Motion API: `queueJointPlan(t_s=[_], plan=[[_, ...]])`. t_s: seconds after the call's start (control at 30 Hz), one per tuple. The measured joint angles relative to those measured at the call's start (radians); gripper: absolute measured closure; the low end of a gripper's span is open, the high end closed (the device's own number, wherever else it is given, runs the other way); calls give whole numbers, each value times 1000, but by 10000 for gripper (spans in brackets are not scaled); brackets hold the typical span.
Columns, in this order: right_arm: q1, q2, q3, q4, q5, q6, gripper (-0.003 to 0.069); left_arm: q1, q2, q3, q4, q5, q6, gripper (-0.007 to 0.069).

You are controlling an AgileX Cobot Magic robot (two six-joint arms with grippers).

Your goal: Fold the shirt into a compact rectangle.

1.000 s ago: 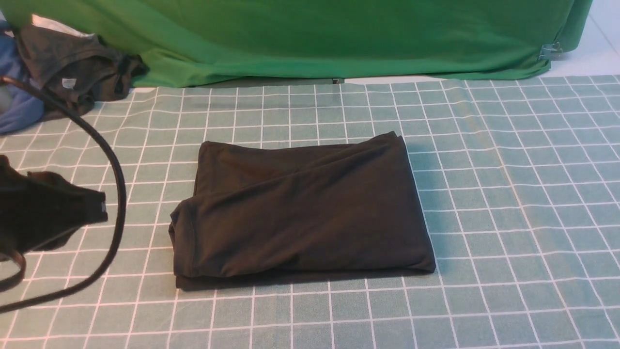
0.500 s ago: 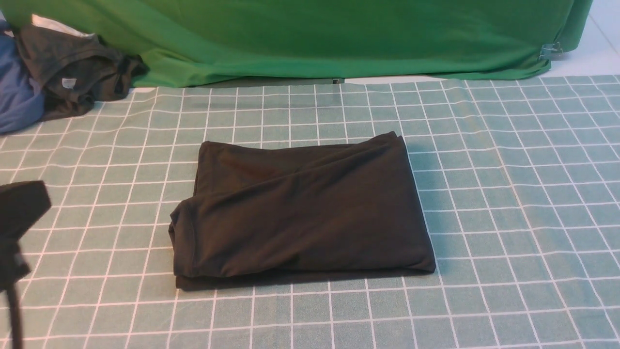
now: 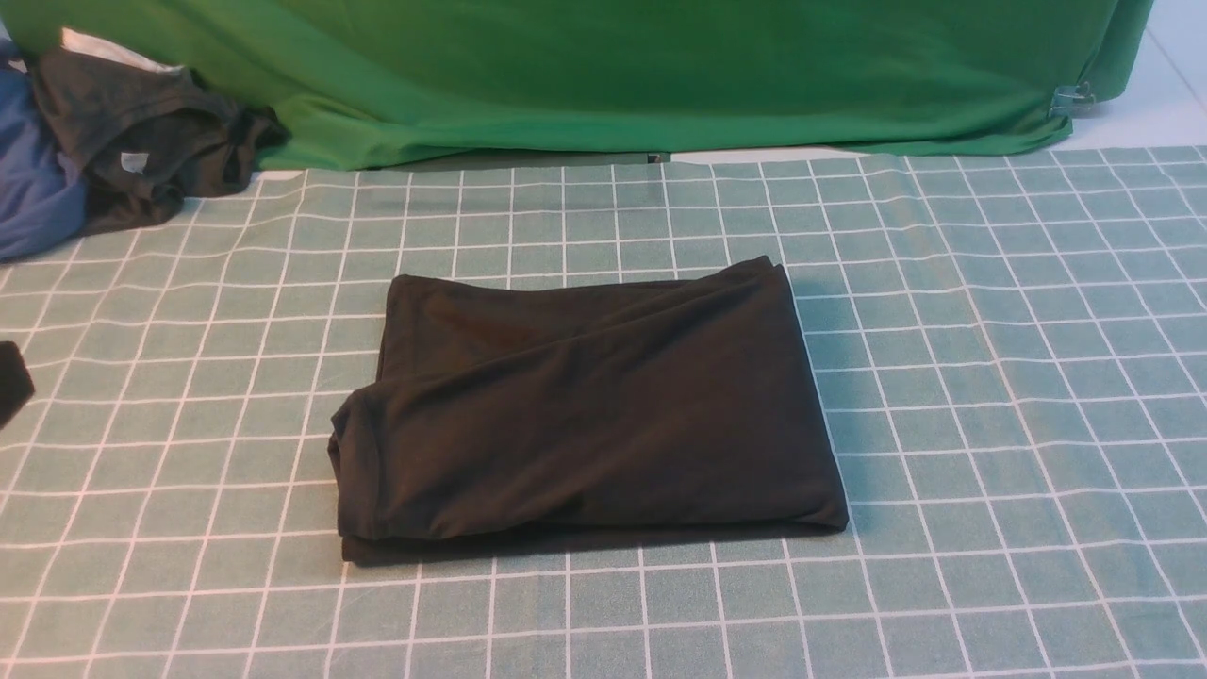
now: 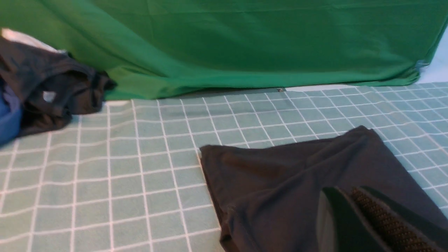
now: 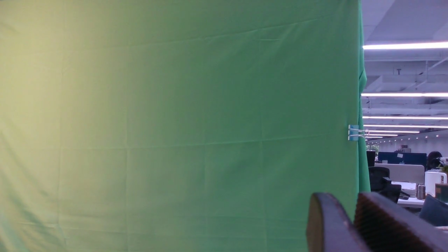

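The shirt (image 3: 585,415) lay folded mid-bench, long axis running side to side, nearer the front edge. The left gripper (image 4: 353,204), jaws together and empty, hung off its left end, the nearer arm. The right gripper (image 5: 350,210) faced away, jaws slightly apart.

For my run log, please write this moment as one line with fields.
shirt: folded rectangle on checked cloth | left gripper: shut, empty, off shirt | right gripper: raised, slightly apart, empty | task: fold looks done
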State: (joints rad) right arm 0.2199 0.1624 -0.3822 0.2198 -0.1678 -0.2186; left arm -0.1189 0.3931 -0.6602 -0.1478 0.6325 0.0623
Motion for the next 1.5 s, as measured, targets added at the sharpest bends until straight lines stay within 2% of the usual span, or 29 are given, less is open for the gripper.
queueJointPlan(t_s=[0.23,0.33,0.43,0.6,0.77,0.93,1.5], plan=[[0,0,0,0,-1,0,507,3,-13,87,79,-245,30,611],[0,0,0,0,-1,0,498,36,-77,210,88,-369,38,611],[0,0,0,0,-1,0,489,91,-166,339,77,-421,38,611],[0,0,0,0,-1,0,477,153,-315,535,73,-433,40,611],[0,0,0,0,-1,0,465,156,-389,656,69,-431,12,610],[0,0,0,0,-1,0,454,158,-393,665,69,-393,-19,610],[0,0,0,0,-2,0,425,158,-393,665,72,-407,-26,610]])
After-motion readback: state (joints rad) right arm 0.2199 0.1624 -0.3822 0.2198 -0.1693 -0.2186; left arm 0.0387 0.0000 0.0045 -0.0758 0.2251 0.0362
